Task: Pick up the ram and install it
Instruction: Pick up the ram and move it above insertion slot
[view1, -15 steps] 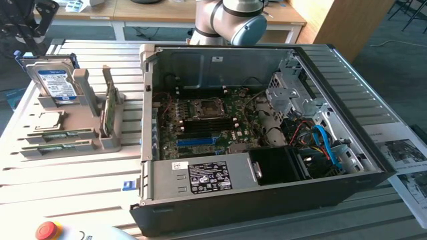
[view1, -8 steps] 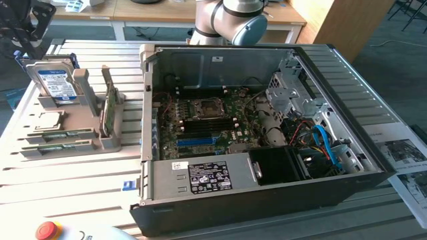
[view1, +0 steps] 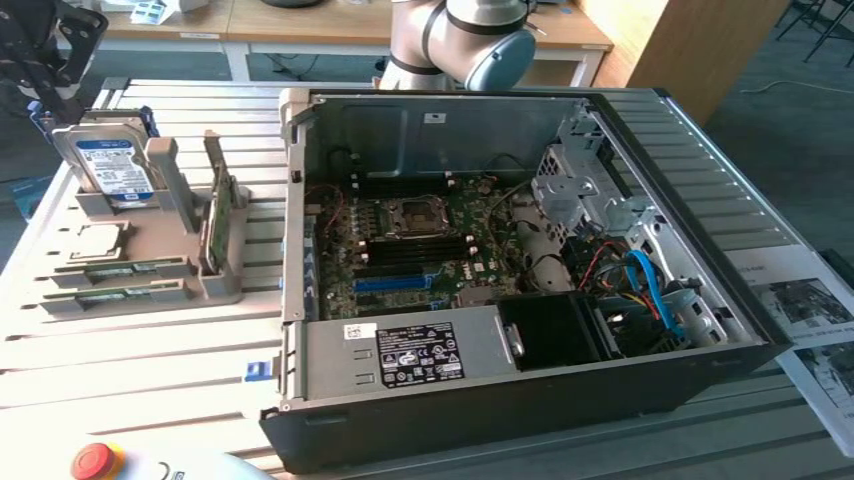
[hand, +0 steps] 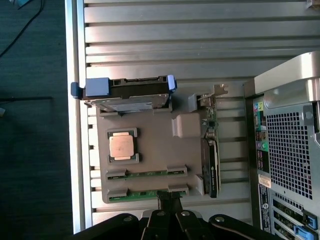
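Standing on edge in the outermost slot of the grey holder (hand: 155, 145), the ram (hand: 140, 194) has a twin stick (hand: 147, 173) in the next slot. Claw (hand: 170, 199), fingers together, hangs well above the holder. Farther along the holder sit a processor (hand: 122, 146) and an upright hard drive (hand: 132, 102). An open computer case (view1: 534, 400) stands beside the holder on the table (hand: 175, 40).

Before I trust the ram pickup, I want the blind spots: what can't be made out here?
Wrist view: the gripper hides the middle of the ram beneath it.
Exterior view: the motherboard's ram slots are too small to show their latches.
Wrist view: the computer case is cut off by the picture's edge.
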